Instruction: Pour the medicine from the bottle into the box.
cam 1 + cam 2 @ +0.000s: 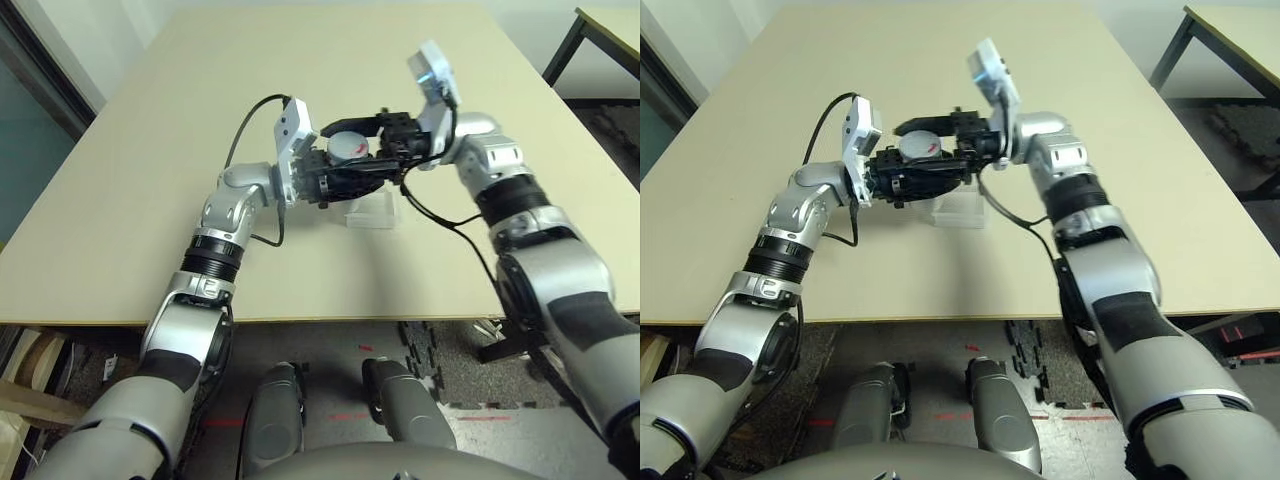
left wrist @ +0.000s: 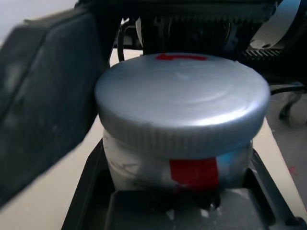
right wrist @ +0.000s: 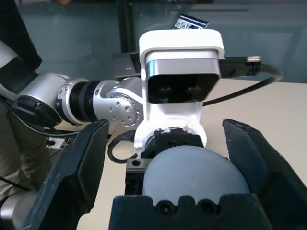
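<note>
Left wrist view puts the left gripper [image 2: 182, 201] clamped tight on the bottle [image 2: 180, 165], its silver body with the red stripe seated between the black fingers and the round grey cap [image 2: 182, 103], marked red at its far edge, still screwed on top. The right wrist view looks along the right gripper [image 3: 192, 167], whose two black fingers [image 3: 72, 172] stand wide apart on either side of the cap's dome without clearly touching it; the left arm's white wrist camera sits straight beyond.

From the head, both grippers meet above the middle of the beige table [image 1: 150, 180], the left one reaching in from nine o'clock and the right gripper [image 1: 362, 128] from three o'clock. The bottle [image 1: 348, 148] is held upright between them, raised off the table. The clear box [image 1: 372, 212] rests on the table just below the bottle, toward five o'clock of it. I cannot tell whether any medicine lies in it.
</note>
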`<control>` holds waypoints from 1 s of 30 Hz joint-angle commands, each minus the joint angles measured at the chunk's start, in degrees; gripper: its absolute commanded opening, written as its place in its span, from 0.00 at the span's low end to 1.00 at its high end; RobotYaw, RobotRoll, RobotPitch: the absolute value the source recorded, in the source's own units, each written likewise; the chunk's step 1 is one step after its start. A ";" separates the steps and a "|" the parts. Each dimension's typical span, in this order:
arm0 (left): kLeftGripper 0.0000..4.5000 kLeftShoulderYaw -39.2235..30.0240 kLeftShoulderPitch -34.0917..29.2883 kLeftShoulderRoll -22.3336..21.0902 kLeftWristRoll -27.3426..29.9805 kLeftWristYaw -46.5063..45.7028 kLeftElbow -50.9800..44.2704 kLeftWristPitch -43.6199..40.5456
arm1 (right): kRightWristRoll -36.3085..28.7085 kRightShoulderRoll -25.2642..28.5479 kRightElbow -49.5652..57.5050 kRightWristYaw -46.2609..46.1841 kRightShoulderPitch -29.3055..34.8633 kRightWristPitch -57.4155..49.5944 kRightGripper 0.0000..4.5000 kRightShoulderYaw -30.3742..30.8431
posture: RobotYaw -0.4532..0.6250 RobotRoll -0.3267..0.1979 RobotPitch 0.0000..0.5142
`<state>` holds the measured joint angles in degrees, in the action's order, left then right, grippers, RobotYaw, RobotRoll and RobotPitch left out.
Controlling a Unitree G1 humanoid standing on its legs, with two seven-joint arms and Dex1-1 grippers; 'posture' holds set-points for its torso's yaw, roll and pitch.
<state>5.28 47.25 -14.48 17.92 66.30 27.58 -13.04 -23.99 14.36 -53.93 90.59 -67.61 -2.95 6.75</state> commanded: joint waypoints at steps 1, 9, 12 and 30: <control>0.59 -0.07 -0.62 -0.64 -0.77 -1.34 0.78 -0.97 | 0.38 1.23 0.95 1.91 0.36 0.33 1.00 -1.79 | 0.29 0.62 0.24; 0.59 0.13 0.30 -0.07 -0.90 -1.36 2.22 -0.20 | 2.16 3.14 3.52 -0.37 2.78 -1.17 1.00 -3.75 | 0.27 0.62 0.22; 0.59 0.22 0.65 0.20 -0.95 -1.37 2.84 0.15 | 2.53 3.44 4.57 -1.74 3.29 -1.81 1.00 -4.36 | 0.26 0.62 0.21; 0.59 0.80 1.58 1.37 -0.99 -1.03 4.01 1.14 | 5.25 1.49 7.31 -9.42 5.52 -1.64 1.00 -4.11 | 0.25 0.62 0.20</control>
<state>5.60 48.41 -13.38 17.64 64.99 31.41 -12.33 -19.44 16.25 -47.11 81.87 -62.12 -5.07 2.89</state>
